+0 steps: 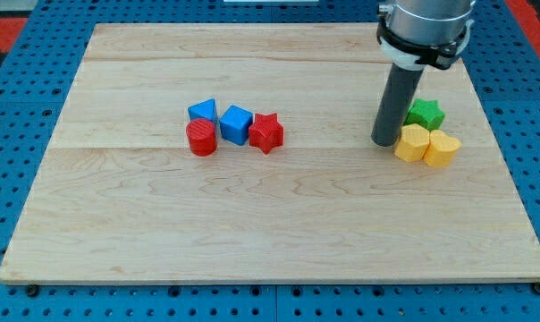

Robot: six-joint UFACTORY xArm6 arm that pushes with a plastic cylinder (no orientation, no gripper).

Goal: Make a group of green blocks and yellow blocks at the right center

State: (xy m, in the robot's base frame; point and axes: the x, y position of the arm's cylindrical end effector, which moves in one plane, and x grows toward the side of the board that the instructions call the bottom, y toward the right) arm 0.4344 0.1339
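A green star block (pixel 426 114) sits at the view's right centre of the wooden board (pixel 252 224). Just below it lie two yellow blocks side by side: a six-sided one (pixel 413 143) and a rounded one (pixel 442 148); all three look bunched together. My tip (pixel 383 142) stands right at the left side of the six-sided yellow block, left of and a little below the green star. Whether it touches the yellow block I cannot tell.
Near the board's middle left sits a cluster: a blue triangular block (pixel 203 112), a blue cube (pixel 237 123), a red cylinder (pixel 201 139) and a red star (pixel 266 133). A blue pegboard (pixel 20 107) surrounds the board.
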